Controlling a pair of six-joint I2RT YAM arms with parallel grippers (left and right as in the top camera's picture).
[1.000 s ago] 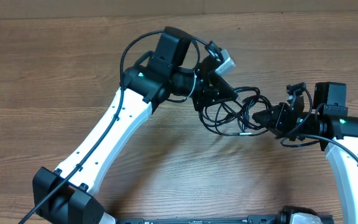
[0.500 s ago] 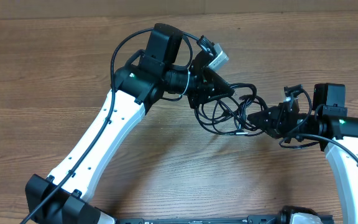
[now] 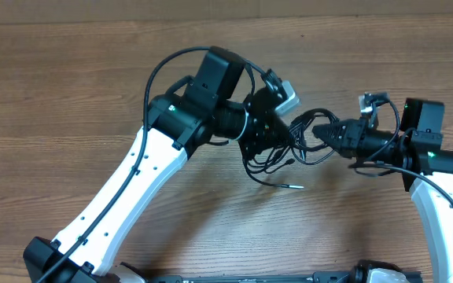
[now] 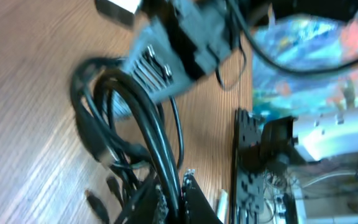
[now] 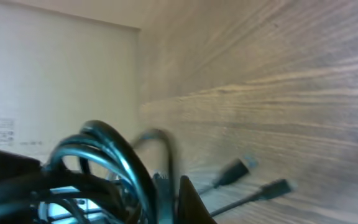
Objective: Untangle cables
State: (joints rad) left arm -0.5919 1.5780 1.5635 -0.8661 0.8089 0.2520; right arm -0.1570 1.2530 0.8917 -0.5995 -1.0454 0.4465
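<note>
A tangle of black cables (image 3: 293,141) hangs between my two grippers above the wooden table (image 3: 69,102). My left gripper (image 3: 278,130) is shut on the bundle's left side; in the left wrist view the black strands (image 4: 148,124) run down between its fingers (image 4: 178,196). My right gripper (image 3: 326,134) is shut on the bundle's right side; the right wrist view shows looped strands (image 5: 114,158) at its fingers (image 5: 173,193). Loose ends with plugs (image 3: 293,186) trail below the bundle, and two plugs (image 5: 247,165) show blurred in the right wrist view.
A dark rail (image 3: 289,277) runs along the table's front edge between the arm bases. The left arm's white link (image 3: 128,196) crosses the front left of the table. The right arm's white link (image 3: 443,224) stands at the right edge.
The right gripper has lifted and moved up the table with the bundle. The right gripper has swung to point left. The cable loops are pulled tighter, with loose ends hanging lower.
</note>
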